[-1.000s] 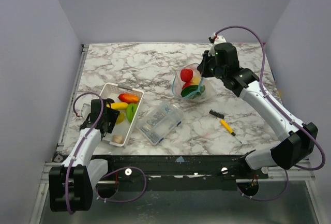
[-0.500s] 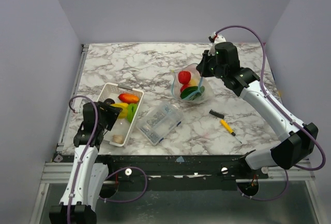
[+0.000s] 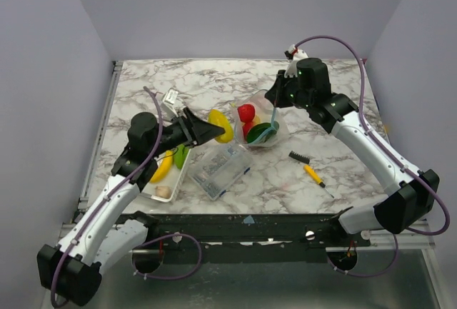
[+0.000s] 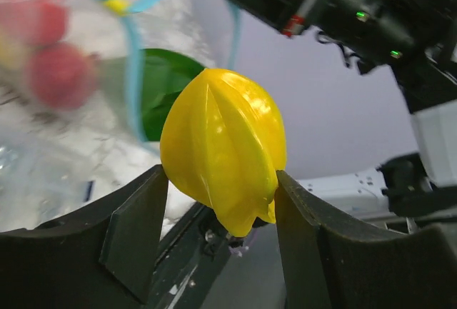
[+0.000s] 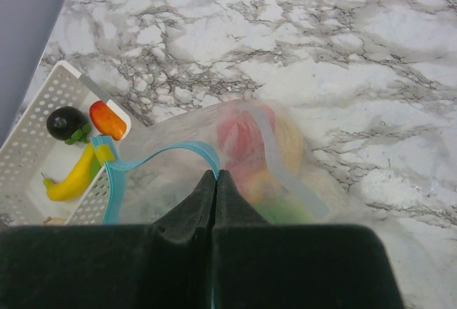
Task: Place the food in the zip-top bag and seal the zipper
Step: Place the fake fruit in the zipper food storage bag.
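My left gripper is shut on a yellow ridged fruit, held in the air just left of the zip-top bag. In the left wrist view the yellow fruit sits between both fingers, right in front of the bag's mouth. My right gripper is shut on the light blue zipper strip and holds the mouth up and open. A red apple and a green piece lie inside the bag. A banana and an orange-red piece lie in the tray.
The white tray stands at the left under my left arm; it also holds a dark fruit. A clear rigid box lies in front of the bag. A black brush and a yellow-handled screwdriver lie to the right.
My left arm has risen from the tray with the yellow fruit and swung right to the bag's mouth. My right gripper has kept hold of the zipper and raised it slightly.
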`<state>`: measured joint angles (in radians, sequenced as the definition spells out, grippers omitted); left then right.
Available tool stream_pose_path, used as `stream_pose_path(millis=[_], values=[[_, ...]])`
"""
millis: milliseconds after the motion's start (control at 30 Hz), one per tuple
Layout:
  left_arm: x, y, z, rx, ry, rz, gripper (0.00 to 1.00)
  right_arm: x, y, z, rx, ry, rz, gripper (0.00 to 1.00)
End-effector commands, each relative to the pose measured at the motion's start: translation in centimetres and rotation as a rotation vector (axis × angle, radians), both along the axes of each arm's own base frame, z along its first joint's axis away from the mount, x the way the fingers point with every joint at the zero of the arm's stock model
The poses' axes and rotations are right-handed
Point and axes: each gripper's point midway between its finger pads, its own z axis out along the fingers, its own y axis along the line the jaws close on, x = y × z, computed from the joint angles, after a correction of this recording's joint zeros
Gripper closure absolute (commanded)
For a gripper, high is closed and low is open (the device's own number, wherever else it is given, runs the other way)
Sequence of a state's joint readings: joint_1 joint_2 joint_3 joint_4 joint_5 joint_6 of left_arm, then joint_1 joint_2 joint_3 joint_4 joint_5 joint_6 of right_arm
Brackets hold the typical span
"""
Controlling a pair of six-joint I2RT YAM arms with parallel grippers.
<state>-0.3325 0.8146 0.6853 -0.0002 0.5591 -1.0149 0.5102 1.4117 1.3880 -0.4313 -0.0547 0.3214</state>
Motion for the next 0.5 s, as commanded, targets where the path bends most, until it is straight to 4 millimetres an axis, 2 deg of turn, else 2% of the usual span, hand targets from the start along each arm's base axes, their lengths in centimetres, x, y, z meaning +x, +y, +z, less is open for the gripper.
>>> stream_pose_path(millis=[0, 133, 233, 467], values=[[-0.8, -4.6, 4.3, -0.021, -0.143, -0.176, 0.85, -0.2, 0.6, 3.1, 0.084, -0.056, 0.021, 1.0], [-0.8, -8.0, 6.0, -0.085, -0.115, -0.271, 0.86, -0.3, 1.0, 3.1, 0.107, -0.044, 0.025, 0.99], [0.4, -9.7, 6.2, -0.146, -0.016, -0.268, 0.87, -0.3, 1.1, 3.1, 0.119, -0.035, 0.022, 1.0], [2.9, -13.4, 3.4, -0.264, 0.312, -0.261, 0.89, -0.5, 1.1, 3.7, 0.151, -0.032, 0.006, 0.99]])
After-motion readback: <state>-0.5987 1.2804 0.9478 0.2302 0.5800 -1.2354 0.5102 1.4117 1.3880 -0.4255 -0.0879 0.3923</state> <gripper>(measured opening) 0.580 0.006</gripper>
